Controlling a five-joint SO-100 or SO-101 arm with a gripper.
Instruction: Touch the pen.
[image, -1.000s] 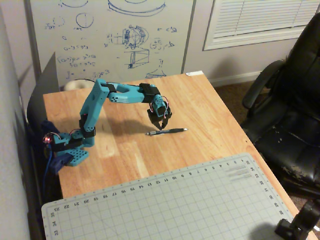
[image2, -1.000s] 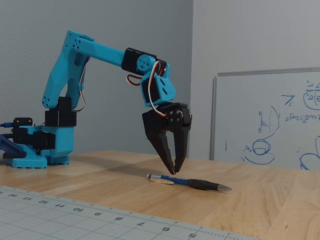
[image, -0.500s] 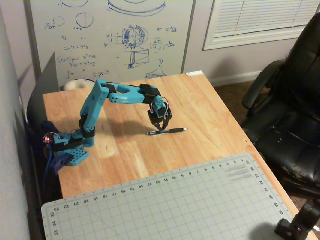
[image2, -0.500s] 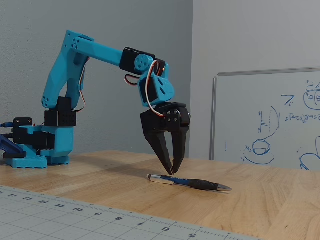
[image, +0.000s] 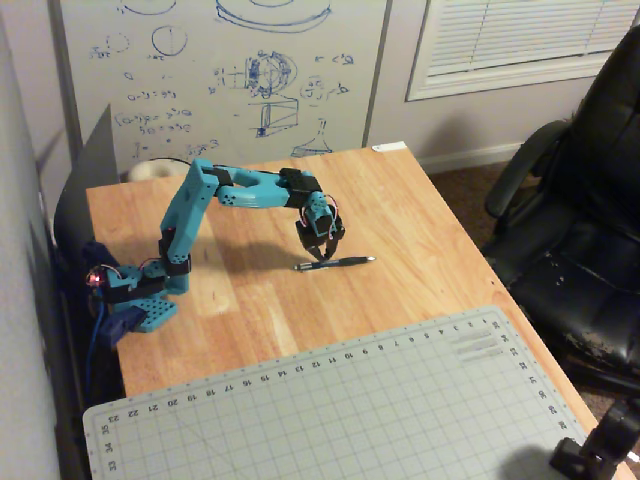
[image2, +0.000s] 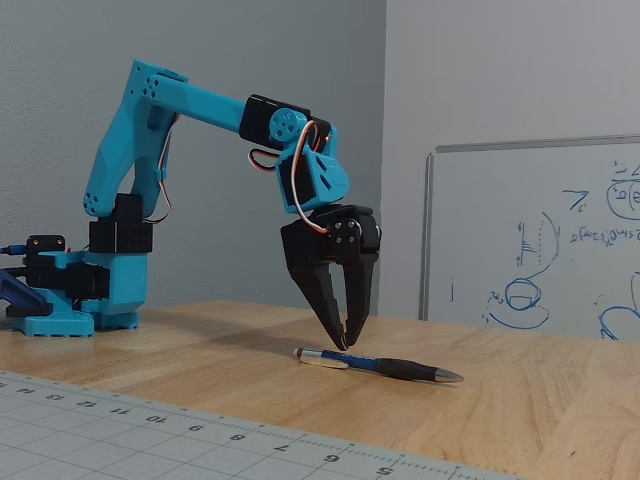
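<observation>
The pen (image: 337, 263) lies flat on the wooden table, dark with a silvery end; it also shows in the low fixed view (image2: 385, 366), silvery end to the left. My gripper (image: 322, 257) points straight down over the pen's silvery-end part. In the low fixed view the gripper (image2: 346, 343) has its black fingertips (image2: 337, 322) drawn together to a point, holding nothing. The tips sit right at the pen's upper edge; I cannot tell whether they touch it.
A grey cutting mat (image: 350, 410) covers the table's near part. The blue arm base (image: 140, 295) stands at the left edge. A whiteboard (image: 220, 70) stands behind the table and a black office chair (image: 580, 230) is to the right.
</observation>
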